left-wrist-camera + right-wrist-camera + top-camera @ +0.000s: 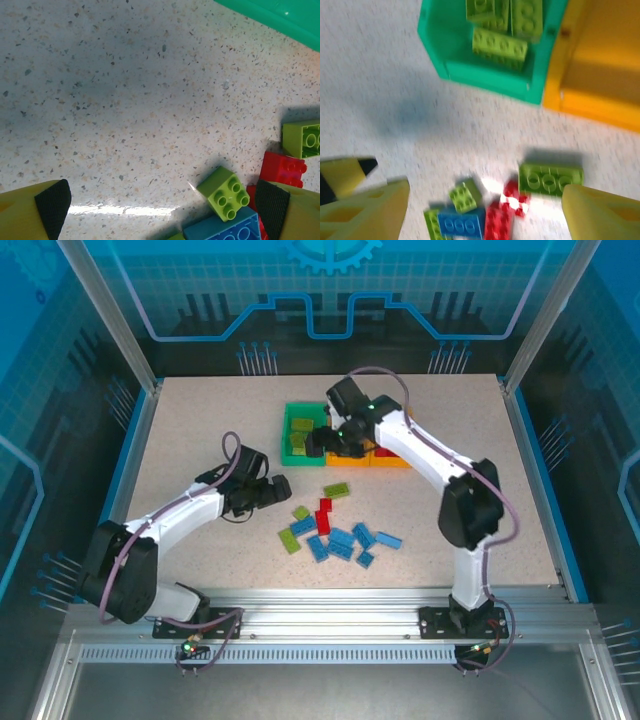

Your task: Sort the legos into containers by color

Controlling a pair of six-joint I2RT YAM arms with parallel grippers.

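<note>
The loose bricks (pixel 335 532) lie in a cluster on the table (pixel 200 420), near its middle and on the near side of the bins. At the far edge of the cluster a long lime brick (pixel 337 490) (pixel 551 179) lies studs down, with its long axis running roughly left to right. Just nearer, a red brick (pixel 323 515) points the other way, its long axis running from near to far. The blue bricks (pixel 341 540) fan out along the near side at mixed slants. A small square lime brick (pixel 224 192) (pixel 465 196) sits studs up, touching a blue brick (pixel 230 230) (pixel 461 224).

More lime bricks (pixel 500 47) lie in the green bin (pixel 290 412) (pixel 485 75), studs up, the nearest one with its long side along the bin's near wall. The green bin stands at the left end of the row, and an orange bin (pixel 392 458) (pixel 600 75) is joined to its right side, largely covered by the right arm.

The right gripper (pixel 322 443) (pixel 486 189) hangs by the green bin's near right corner. Its fingers stand wide apart with nothing between them. The left gripper (pixel 277 490) (pixel 161 200) is low over the table just left of the cluster. It is also spread wide and holds nothing, with one black pad (pixel 52 205) over bare table and the other beside the red and blue bricks.
</note>
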